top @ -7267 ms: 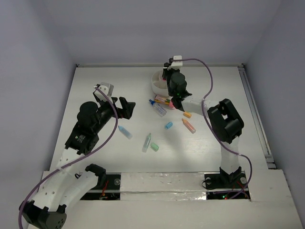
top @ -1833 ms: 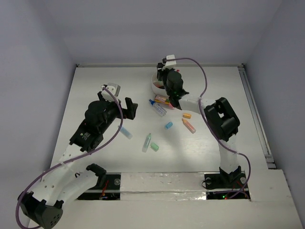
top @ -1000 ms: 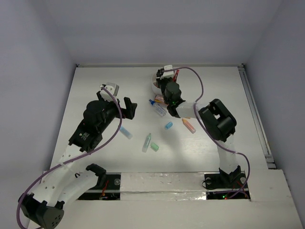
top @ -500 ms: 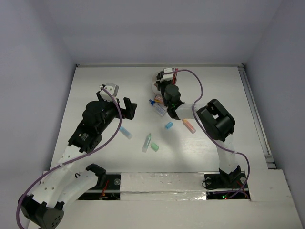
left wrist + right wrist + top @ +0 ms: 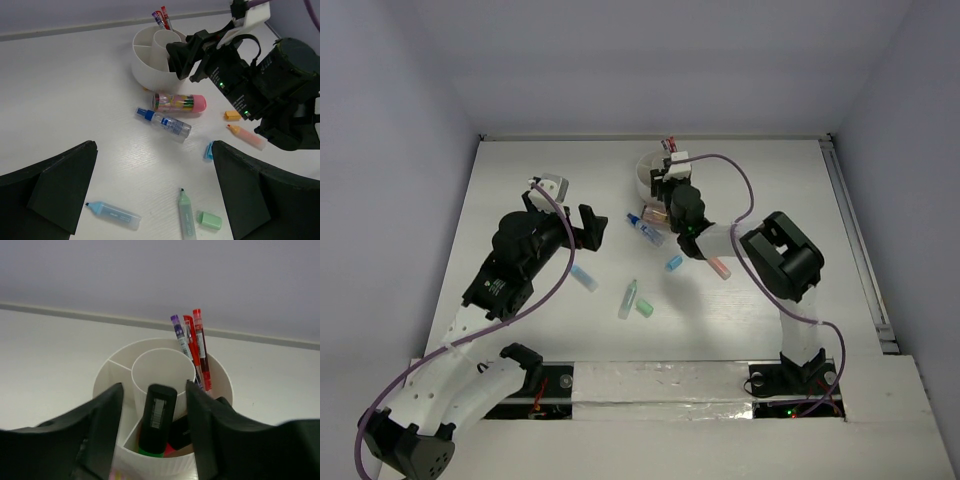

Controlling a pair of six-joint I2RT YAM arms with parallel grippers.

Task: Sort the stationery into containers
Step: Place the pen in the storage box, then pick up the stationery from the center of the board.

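Note:
The white divided cup (image 5: 646,170) stands at the far middle; it also shows in the left wrist view (image 5: 150,60) and the right wrist view (image 5: 107,375). My right gripper (image 5: 664,186) (image 5: 154,390) is open at the cup's near rim. A black-capped green marker (image 5: 156,425) stands free in the near compartment between its fingers. Red and purple pens (image 5: 192,342) stand at the cup's back. My left gripper (image 5: 590,225) (image 5: 154,145) is open and empty above the table, over a blue highlighter (image 5: 112,216), a green highlighter (image 5: 186,217) and its cap (image 5: 209,220).
A pink tube (image 5: 179,102) and a blue-capped clear pen (image 5: 165,121) lie just in front of the cup. An orange highlighter (image 5: 247,137), an orange cap (image 5: 232,115) and a blue cap (image 5: 208,150) lie under the right arm. The table's back wall is close behind the cup.
My right gripper has carried the green marker to the cup; the marker now stands in it and the gripper has drawn slightly back. The left arm has barely moved.

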